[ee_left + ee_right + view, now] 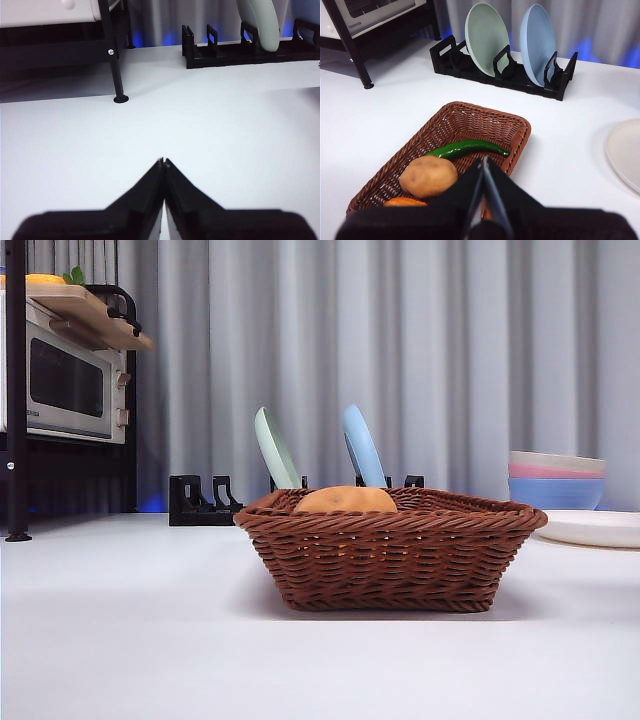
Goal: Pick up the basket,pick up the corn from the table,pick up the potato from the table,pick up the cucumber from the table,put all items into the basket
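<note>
Front view is showing the basket (390, 550) sitting on the table (120, 640), only the potato (345, 500) peeking over its rim. Left wrist view is showing the left gripper (163, 161), jaws together, over bare tabletop. Right wrist view is showing the right gripper (484, 161), jaws together, hanging above the basket, where the cucumber and the corn are lying beside the potato.

The basket (390, 555) is woven from brown wicker; the potato (428, 176) is matt-skinned, the cucumber (467, 148) glossy, the table (130, 630) smooth and matt.

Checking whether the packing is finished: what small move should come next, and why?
Probably just lift the right hand clear. The potato, the cucumber and the corn already lie in the basket, and both hands are shut on nothing.
</note>
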Controlling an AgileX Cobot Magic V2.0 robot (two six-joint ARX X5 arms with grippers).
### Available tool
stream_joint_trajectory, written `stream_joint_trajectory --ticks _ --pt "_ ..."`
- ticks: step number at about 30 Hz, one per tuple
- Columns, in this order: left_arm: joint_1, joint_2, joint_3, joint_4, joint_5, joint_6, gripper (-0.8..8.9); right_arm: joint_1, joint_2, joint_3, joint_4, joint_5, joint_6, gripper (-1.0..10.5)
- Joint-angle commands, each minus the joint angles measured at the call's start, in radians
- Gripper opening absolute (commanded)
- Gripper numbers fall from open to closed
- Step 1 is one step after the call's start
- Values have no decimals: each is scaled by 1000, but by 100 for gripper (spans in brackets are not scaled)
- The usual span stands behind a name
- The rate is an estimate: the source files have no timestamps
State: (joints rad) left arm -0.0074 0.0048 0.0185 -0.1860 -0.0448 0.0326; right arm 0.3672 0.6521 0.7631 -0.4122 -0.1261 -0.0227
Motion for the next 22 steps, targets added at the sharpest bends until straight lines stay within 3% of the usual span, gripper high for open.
stream_joint_trajectory --ticks 1,8,12,16,19,22 --pt "3 -2 -15 6 -1 -7 -4 0 0 -8 6 3 6 2" --pt "3 -2 -15 6 -1 -6 -3 0 0 -8 6 3 5 2" --pt "3 -2 -15 6 -1 -6 -4 -2 -11 -14 5 34 -91 2" --pt "3 -2 -15 6 -2 -7 -4 -56 -62 -38 10 47 -133 2" --pt "3 -2 -15 6 -2 -6 -4 -121 -114 -90 45 45 -120 2" --pt "3 -2 -15 6 -2 -6 -4 -190 -204 -185 118 -14 -112 2"
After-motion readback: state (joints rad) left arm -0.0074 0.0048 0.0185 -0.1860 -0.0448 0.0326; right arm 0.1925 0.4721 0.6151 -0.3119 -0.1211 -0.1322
